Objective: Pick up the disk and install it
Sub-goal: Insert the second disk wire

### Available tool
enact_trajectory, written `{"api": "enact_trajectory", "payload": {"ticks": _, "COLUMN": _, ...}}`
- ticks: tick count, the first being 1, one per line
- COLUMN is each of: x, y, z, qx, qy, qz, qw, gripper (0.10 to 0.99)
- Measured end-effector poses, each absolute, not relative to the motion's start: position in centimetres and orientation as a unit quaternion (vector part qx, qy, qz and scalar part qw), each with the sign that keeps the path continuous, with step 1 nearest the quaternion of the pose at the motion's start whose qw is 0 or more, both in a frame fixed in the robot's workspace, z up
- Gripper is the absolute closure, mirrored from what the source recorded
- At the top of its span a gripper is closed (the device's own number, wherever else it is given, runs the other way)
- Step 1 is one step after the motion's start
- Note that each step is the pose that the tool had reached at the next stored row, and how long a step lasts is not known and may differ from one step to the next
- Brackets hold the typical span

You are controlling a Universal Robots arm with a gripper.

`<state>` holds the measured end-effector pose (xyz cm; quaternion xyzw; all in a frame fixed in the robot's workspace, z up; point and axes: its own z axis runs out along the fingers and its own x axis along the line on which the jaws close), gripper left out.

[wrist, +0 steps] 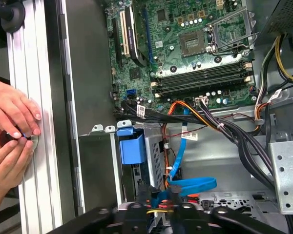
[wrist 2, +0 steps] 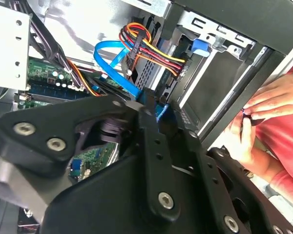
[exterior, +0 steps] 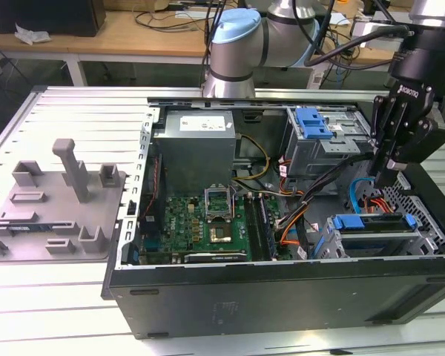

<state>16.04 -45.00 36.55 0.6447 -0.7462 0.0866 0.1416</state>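
— Hovering where?
— My pincer (exterior: 386, 176) hangs beside the case's drive cage; the disk (exterior: 374, 222) lies seated in it, long axis across the case.
— Fingers?
— About half open; whether they are moving, I cannot tell.

Showing one open computer case (exterior: 282, 282); one motherboard (exterior: 200, 222); one grey fixture (exterior: 55, 204); two hands (wrist: 10, 131), possibly one person's.
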Motion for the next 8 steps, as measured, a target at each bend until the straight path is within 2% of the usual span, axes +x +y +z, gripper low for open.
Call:
{"api": "enact_trajectory", "payload": {"ticks": 1, "x": 16.04, "y": -45.0, "z": 36.54, "qx": 0.645, "qy": -0.746, "qz": 0.087, "qw": 0.142, "gripper": 0.804}}
{"api": "enact_trajectory", "payload": {"ticks": 2, "x": 16.04, "y": -45.0, "z": 36.52, "qx": 0.645, "qy": -0.746, "qz": 0.086, "qw": 0.142, "gripper": 0.875}}
{"api": "enact_trajectory", "payload": {"ticks": 8, "x": 16.04, "y": -45.02, "z": 36.29, "qx": 0.645, "qy": -0.746, "qz": 0.086, "qw": 0.142, "gripper": 0.894}}
